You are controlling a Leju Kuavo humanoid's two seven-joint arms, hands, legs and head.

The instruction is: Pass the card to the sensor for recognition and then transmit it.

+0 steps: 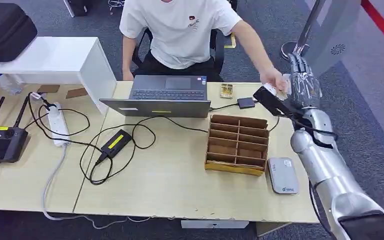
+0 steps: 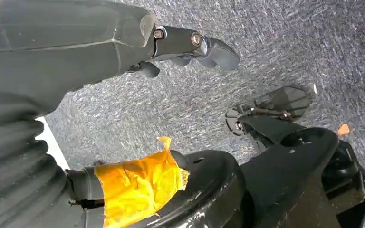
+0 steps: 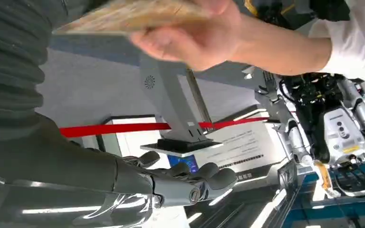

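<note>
R robot hand [image 1: 304, 82] fingers apart, past desk [image 1: 180, 165] far-R edge | person's hand [image 1: 275, 82] holds card [image 3: 133, 16] | L robot hand [image 2: 190, 47] curled, holds nothing

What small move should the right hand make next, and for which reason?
Probably draw the right hand back a little, fingers apart. The person's hand grips the card, and the robot's fingers lie apart from it, holding nothing, so the handover looks done.

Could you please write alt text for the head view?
A seated person's hand meets the robot's raised silver right hand above a light wooden table holding a grey open laptop, a brown slotted cardboard organiser and a grey card sensor.
</note>
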